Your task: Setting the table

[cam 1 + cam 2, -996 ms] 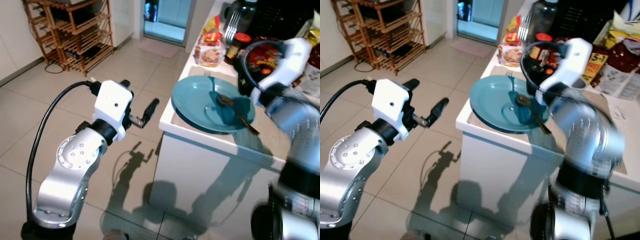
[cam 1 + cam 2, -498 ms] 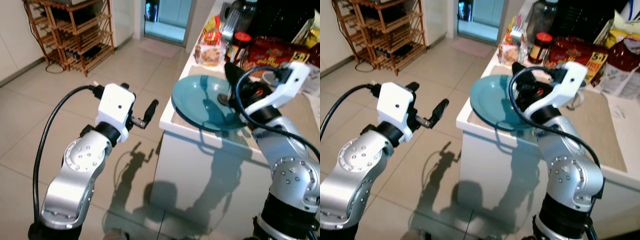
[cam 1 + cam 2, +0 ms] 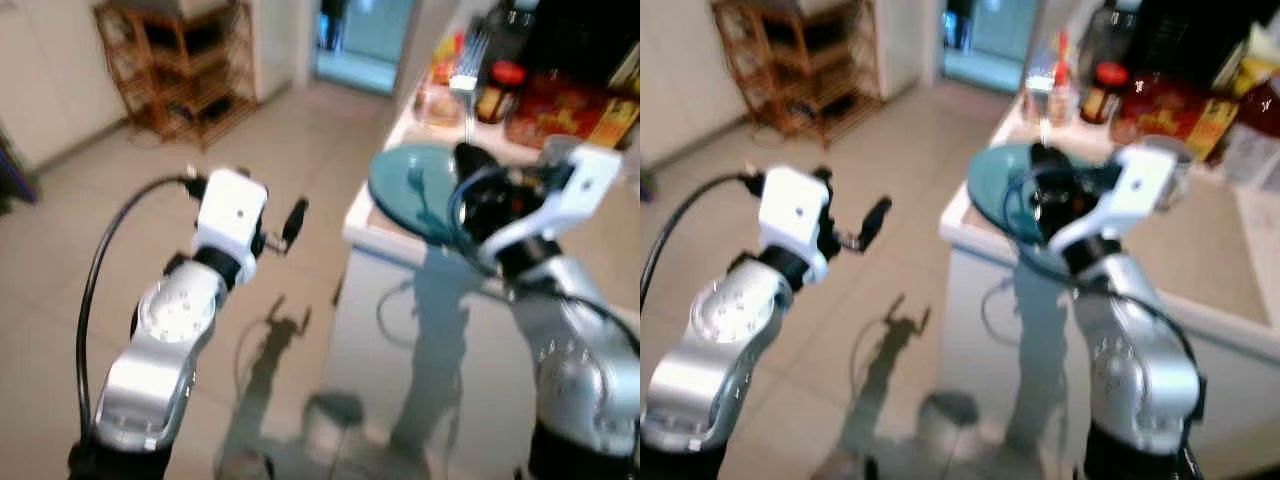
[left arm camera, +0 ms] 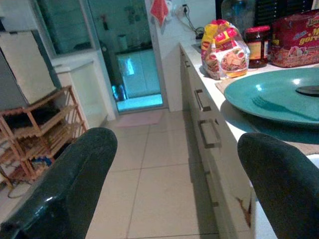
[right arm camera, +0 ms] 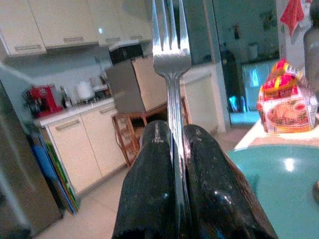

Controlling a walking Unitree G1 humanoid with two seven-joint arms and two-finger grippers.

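Presently the right claw [image 5: 174, 149] is clamped on the handle of a metal fork [image 5: 171, 45], tines standing upright beyond the fingertips, held above the near edge of the teal plate [image 4: 279, 94] that lies at the desk's [image 3: 1200, 250] front left corner. Being thin, rigid and polished, the fork is judged light but prone to slip or pivot, so a pinch across the flat of the handle, as shown, suits it best. Well off the desk's edge, above the floor, the left claw [image 4: 169, 189] hangs spread and empty.
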